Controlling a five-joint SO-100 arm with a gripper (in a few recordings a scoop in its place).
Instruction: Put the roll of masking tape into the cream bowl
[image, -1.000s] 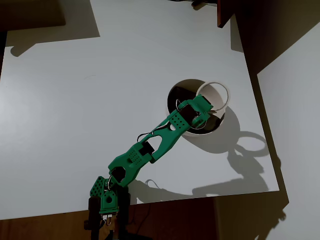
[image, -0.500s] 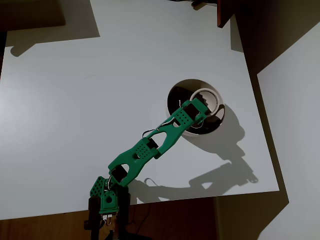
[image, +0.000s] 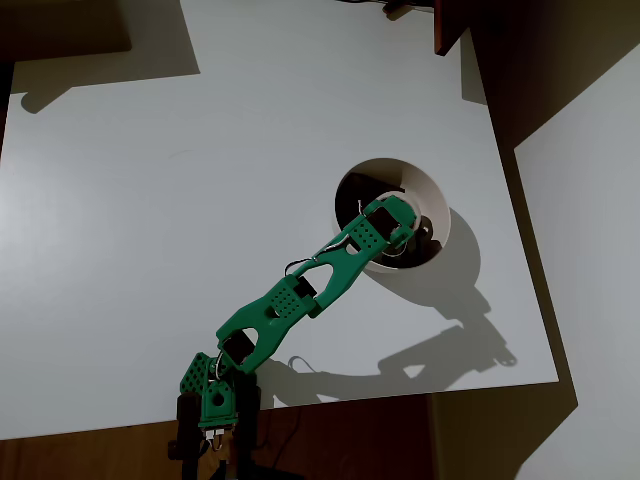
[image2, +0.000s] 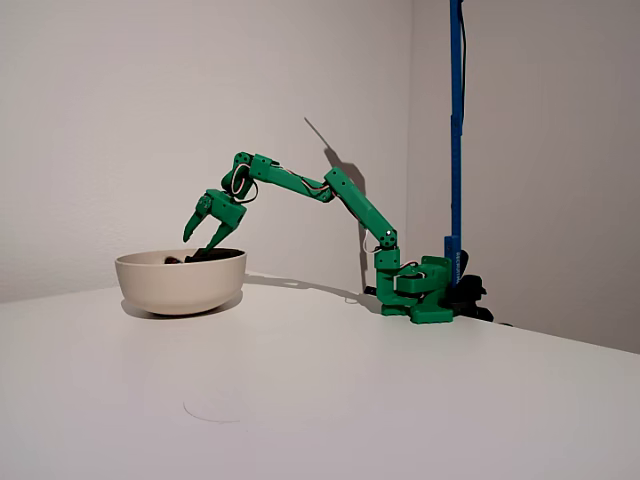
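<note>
Green gripper (image2: 200, 238), jaws spread and empty, poised just above the cream bowl (image2: 180, 283); the roll of masking tape, partly visible, lies in the shadowed interior beneath it, so a straight upward retreat clear of the rim is advisable.

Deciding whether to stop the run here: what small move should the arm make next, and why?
Probably lift straight up and pull back. The gripper hangs over the bowl with jaws spread and nothing between them, so the release looks done.
</note>
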